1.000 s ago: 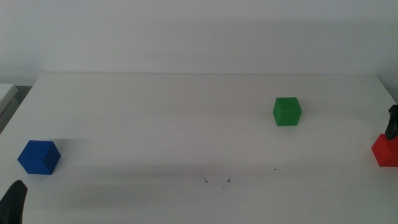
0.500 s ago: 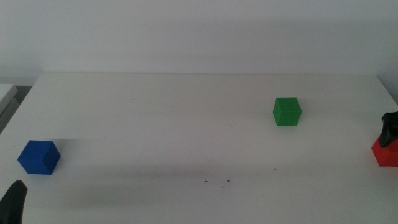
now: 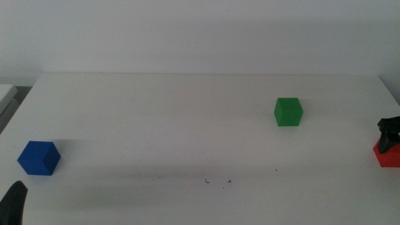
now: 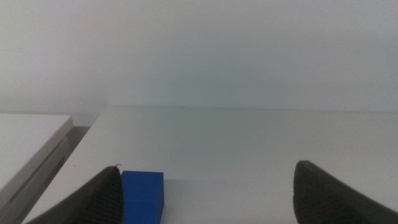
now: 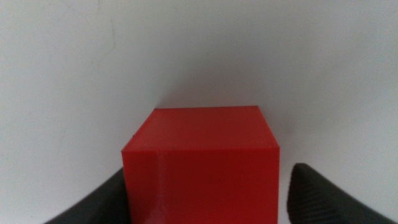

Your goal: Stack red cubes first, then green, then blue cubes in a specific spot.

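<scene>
Three cubes sit well apart on the white table [image 3: 187,112] in the middle view: blue cube [image 3: 39,157] at the left, green cube [image 3: 288,112] right of centre, red cube [image 3: 387,153] at the right edge, with the right gripper [image 3: 389,132] over it. We see pen marks [image 3: 217,181] near the front.

Left wrist view: the left gripper [image 4: 205,193] waits, jaws apart, beside the blue cube [image 4: 143,196].

Right wrist view: the jaws stand apart, flanking the red cube [image 5: 200,165].
</scene>
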